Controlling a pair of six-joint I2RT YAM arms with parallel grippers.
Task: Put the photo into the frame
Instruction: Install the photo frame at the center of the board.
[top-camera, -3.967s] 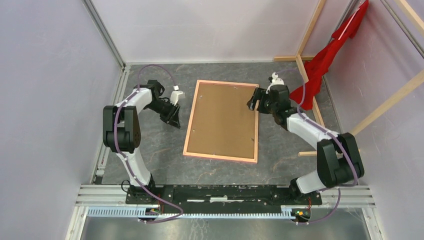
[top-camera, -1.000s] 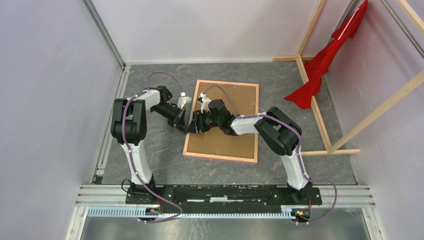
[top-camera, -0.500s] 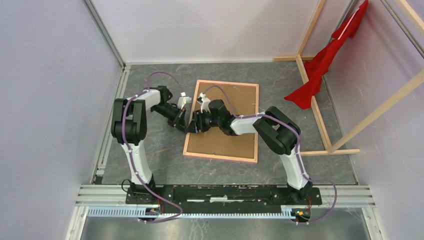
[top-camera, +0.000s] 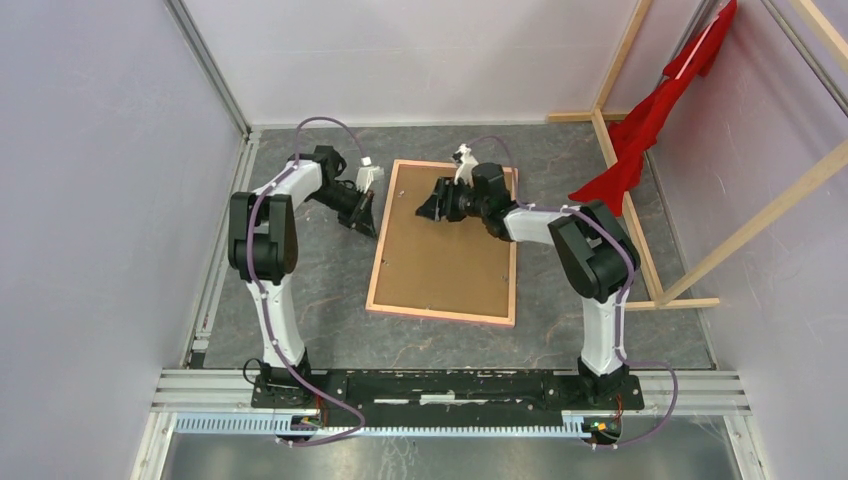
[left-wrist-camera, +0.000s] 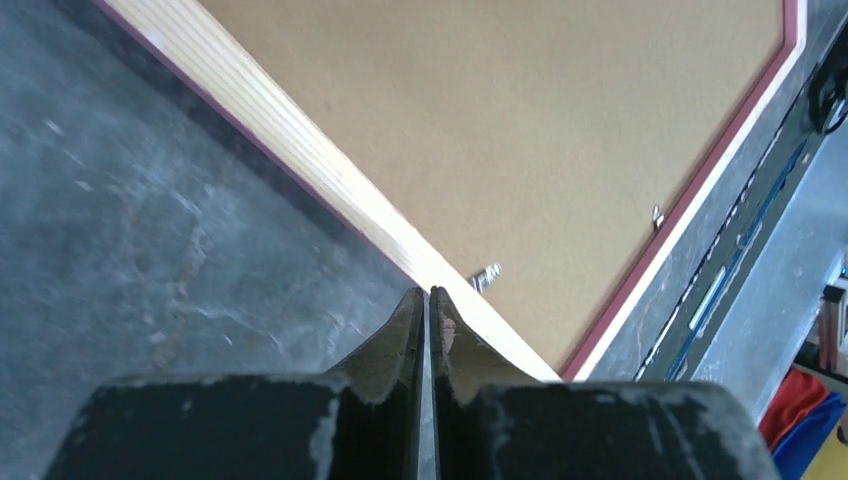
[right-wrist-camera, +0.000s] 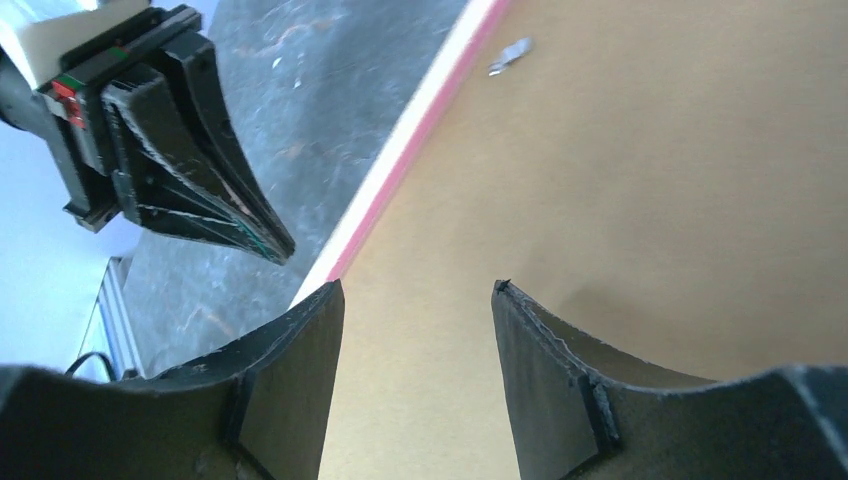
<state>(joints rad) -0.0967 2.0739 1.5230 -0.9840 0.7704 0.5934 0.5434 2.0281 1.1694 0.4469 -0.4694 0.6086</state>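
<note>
Inside the thin pink rectangular wooden frame (top-camera: 440, 315) lying face down, the photo (top-camera: 445, 262) sits brown hardboard back up, left gripper (top-camera: 367, 226) pinched shut, empty, by the frame's left rail, right gripper (top-camera: 425, 208) jaws apart over the board's far half.

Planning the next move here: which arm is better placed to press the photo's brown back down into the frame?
Probably the right. The right gripper hangs open over the photo, inside the frame. The left gripper is shut, out at the frame's left rail.
</note>
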